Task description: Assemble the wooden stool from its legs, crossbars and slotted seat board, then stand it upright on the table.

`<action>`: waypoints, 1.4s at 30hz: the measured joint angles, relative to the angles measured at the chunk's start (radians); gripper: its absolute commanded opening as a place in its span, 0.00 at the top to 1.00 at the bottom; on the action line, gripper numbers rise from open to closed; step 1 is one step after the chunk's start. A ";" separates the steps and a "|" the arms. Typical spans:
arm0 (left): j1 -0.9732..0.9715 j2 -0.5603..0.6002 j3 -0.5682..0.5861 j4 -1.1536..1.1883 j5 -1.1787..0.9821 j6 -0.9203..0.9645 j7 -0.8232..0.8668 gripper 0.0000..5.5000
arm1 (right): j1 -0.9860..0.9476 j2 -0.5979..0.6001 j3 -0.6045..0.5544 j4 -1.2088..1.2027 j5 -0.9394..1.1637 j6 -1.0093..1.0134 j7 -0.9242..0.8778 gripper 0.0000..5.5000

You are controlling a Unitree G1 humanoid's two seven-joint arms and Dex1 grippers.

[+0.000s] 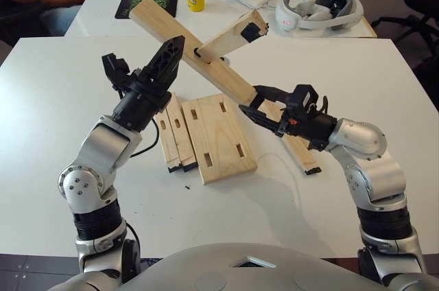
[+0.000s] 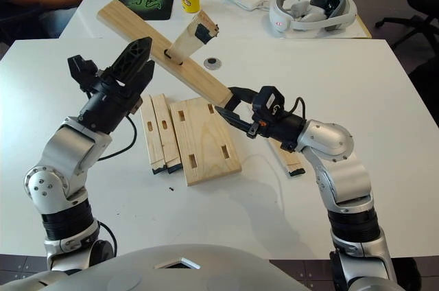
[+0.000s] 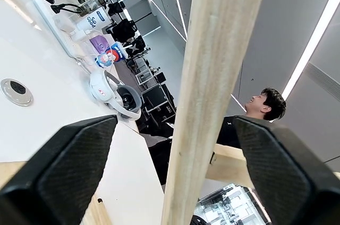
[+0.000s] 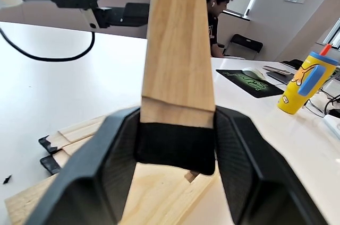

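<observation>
Leg held aloft, left hand straddling it.
Right gripper (image 1: 257, 104) is clamped on the leg (image 1: 226, 78) at its near end, and its axis climbs far-left. Left gripper (image 3: 172, 129) is spread around it without touching, by the crossbar (image 1: 230, 38).

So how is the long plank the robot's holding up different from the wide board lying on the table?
The raised leg is long and narrow; the seat board is wide. The leg tilts in the air, its black-capped end in the right gripper; the board lies flat on the table, untouched. The leg has a crossbar plugged in; the board's slots are empty. Both are pale wood.
</observation>
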 measured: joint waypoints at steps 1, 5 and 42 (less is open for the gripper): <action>0.000 0.003 -0.003 0.000 0.000 -0.005 0.000 0.33 | 0.002 0.000 0.001 0.000 0.004 0.000 0.000 0.63; 0.000 0.016 -0.014 -0.001 -0.001 -0.027 -0.004 0.44 | 0.002 0.000 0.007 0.000 0.005 0.000 -0.001 0.63; 0.014 0.080 -0.047 0.031 0.060 -0.099 -0.027 0.81 | -0.026 -0.012 -0.023 -0.024 0.183 0.141 -0.010 0.47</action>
